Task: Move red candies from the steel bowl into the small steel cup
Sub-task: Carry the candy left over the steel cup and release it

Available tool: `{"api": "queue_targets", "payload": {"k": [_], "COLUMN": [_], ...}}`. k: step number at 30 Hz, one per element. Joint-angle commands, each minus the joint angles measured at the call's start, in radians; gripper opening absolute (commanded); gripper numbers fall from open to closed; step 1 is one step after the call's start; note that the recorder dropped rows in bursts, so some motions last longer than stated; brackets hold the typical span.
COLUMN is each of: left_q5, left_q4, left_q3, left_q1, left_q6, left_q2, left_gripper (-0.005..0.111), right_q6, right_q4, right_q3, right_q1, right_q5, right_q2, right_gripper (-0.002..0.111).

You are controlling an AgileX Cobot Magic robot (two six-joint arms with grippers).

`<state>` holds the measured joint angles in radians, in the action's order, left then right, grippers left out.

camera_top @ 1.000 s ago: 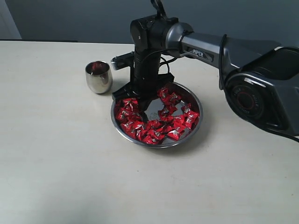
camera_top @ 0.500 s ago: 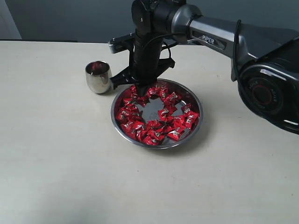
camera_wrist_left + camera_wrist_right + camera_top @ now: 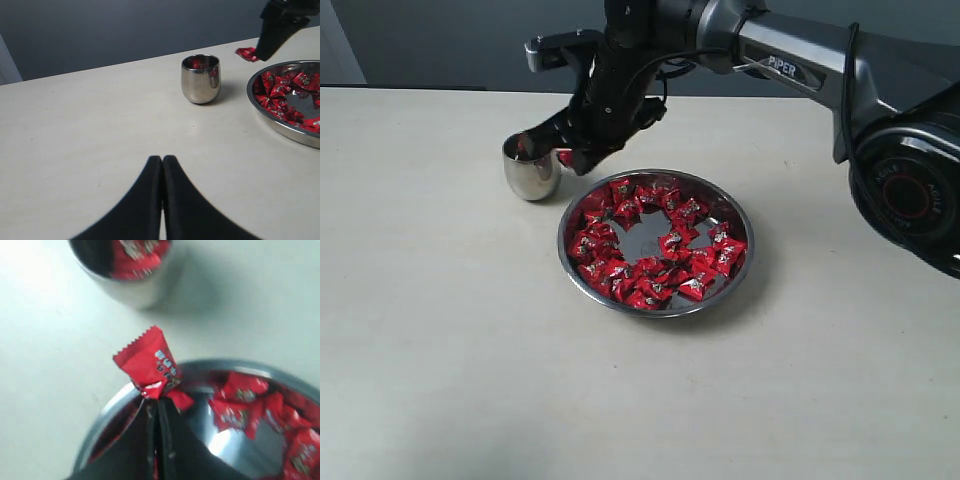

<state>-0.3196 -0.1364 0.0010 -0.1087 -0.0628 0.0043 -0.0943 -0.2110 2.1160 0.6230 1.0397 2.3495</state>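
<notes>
We pinch one candy by its wrapper tail in our right gripper, lifted off the bowl beside the cup, likely to clear its rim; the left gripper sits pressed together.

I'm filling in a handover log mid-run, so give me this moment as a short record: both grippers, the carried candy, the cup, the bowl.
right gripper: shut on one red candy, raised between bowl and cup
left gripper: shut, empty, low over the table
small steel cup: upright, some red candies inside
steel bowl: many more candies in a ring, bare centre
step: carried candy not yet above the cup's mouth
</notes>
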Motion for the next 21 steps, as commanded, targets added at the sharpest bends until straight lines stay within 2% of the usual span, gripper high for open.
{"api": "queue_targets", "payload": {"k": [1,9,21], "left_q5": [0.009,0.009,0.009], "left_q4": [0.001,0.001,0.001], "left_q3": [-0.001,-0.001,-0.001], "left_q1": [-0.003,-0.003,-0.003], "left_q6": [-0.005,-0.005,-0.005], "left_q2": [-0.004,-0.004,-0.004], "left_gripper": [0.0,0.0,0.0], "right_q6": [-0.081,-0.121,-0.155], "right_q4": [-0.117,-0.148,-0.177], "right_q3": [-0.002,-0.002,0.01], "right_q1": [-0.004,-0.004,-0.004], "right_q5": [-0.212,-0.387,-0.421], "right_q2": [-0.004,0.043,0.086], "right_gripper": [-0.001,-0.001,-0.001]}}
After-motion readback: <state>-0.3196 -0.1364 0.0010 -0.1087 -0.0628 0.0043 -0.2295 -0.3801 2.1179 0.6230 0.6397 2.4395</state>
